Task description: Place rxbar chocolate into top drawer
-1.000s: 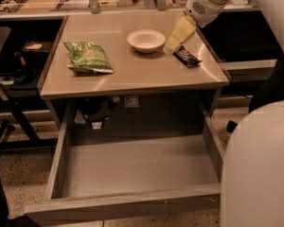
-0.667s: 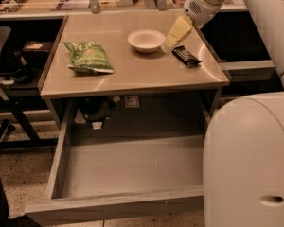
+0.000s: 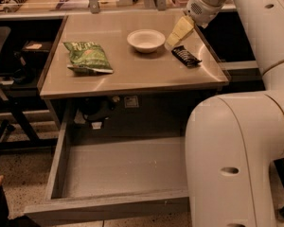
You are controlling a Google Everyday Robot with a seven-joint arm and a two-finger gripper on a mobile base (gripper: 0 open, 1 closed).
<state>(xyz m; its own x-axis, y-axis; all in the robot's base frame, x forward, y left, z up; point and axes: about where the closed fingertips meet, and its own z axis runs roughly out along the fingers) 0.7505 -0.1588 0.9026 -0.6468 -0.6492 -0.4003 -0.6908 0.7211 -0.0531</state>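
The rxbar chocolate [image 3: 186,56] is a small black-wrapped bar lying flat on the table [image 3: 132,74] near its right edge. My gripper [image 3: 175,36] hangs just above and left of the bar, between it and a white bowl, not touching the bar. The top drawer [image 3: 118,171] is pulled open below the table, with a plain grey bottom and nothing in it; my arm's large white body [image 3: 236,160] hides its right part.
A white bowl [image 3: 146,39] stands at the table's back middle. A green chip bag [image 3: 87,57] lies on the left of the table. Dark shelves and a chair stand at the left. Clutter lines the counter behind the table.
My arm's white body has swung further left into view, covering the drawer's right side. The gripper has shifted slightly left and stays over the bar.
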